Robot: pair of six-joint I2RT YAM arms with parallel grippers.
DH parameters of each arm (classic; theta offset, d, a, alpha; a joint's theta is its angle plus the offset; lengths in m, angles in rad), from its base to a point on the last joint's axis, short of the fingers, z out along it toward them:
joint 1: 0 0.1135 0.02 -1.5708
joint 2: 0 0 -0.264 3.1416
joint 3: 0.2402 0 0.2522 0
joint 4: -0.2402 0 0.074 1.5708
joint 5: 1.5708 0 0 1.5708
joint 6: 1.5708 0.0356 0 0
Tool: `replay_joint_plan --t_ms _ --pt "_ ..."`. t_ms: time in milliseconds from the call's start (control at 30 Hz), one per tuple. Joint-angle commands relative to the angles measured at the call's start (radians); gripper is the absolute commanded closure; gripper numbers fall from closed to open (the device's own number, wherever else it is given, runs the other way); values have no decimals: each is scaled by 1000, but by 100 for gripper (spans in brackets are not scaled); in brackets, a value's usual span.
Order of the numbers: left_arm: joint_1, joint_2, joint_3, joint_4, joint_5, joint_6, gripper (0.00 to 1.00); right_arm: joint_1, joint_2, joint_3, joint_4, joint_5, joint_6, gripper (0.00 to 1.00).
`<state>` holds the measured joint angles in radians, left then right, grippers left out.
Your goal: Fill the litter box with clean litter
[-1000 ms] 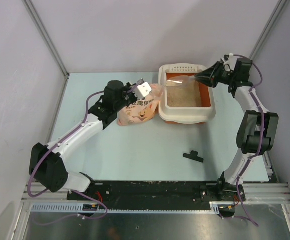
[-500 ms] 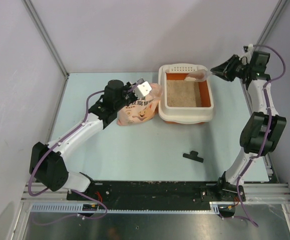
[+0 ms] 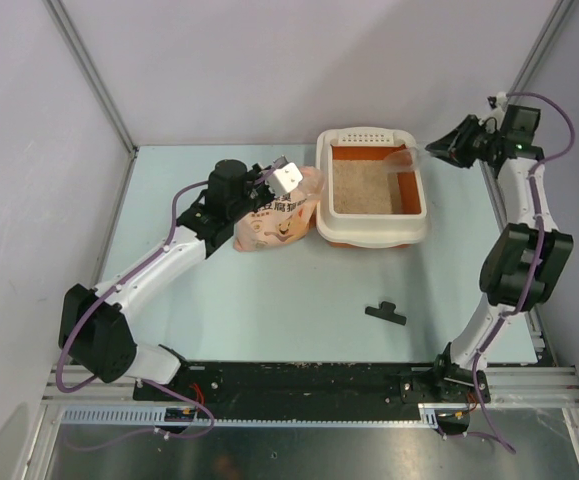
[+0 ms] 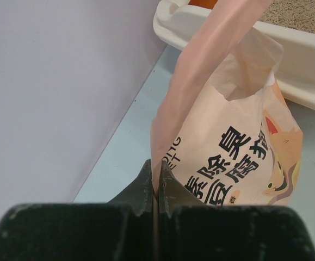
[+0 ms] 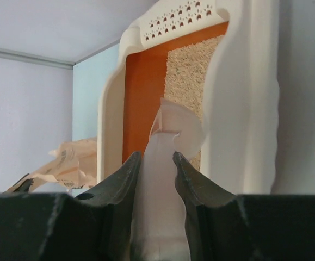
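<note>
Heads up: left gripper [image 4: 155, 169] is pinched shut on the litter bag [image 4: 239, 147] by its thin edge, just left of the litter box [image 3: 372, 232], and right gripper [image 5: 156, 159] is holding a plastic scoop [image 5: 173, 130] above the litter [image 3: 364, 188], so either could slip.

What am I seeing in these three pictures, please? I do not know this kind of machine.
Two robot arms are bolted at the near edge of a table. One picture looks down from above; the other two come from cameras on the wrists. On the table are a litter box with tan litter inside, a pink bag beside it, and a black clip. The left gripper is shut on the bag's edge. The right gripper holds a pale see-through scoop at the box's edge.
</note>
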<state>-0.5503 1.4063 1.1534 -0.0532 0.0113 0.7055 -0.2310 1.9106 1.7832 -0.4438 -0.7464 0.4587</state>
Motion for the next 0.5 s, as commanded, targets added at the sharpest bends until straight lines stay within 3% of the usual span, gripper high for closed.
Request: replay_joint_plan --t_ms 0,67,300,400,467 --pt "-7 -58 37 154 44 -29 100 -24 -211 -60 -65 51 -110 100" --pt "-8 -53 43 154 49 -35 100 -8 -243 -59 -94 120 -201 100" --pt "-7 -41 54 154 73 -49 100 228 -292 16 -130 416 -566 100" --pt "-8 -50 45 154 76 -63 100 315 -277 65 -131 366 -594 100" --pt "-8 -58 39 154 75 -70 100 335 -245 126 -151 221 -572 100"
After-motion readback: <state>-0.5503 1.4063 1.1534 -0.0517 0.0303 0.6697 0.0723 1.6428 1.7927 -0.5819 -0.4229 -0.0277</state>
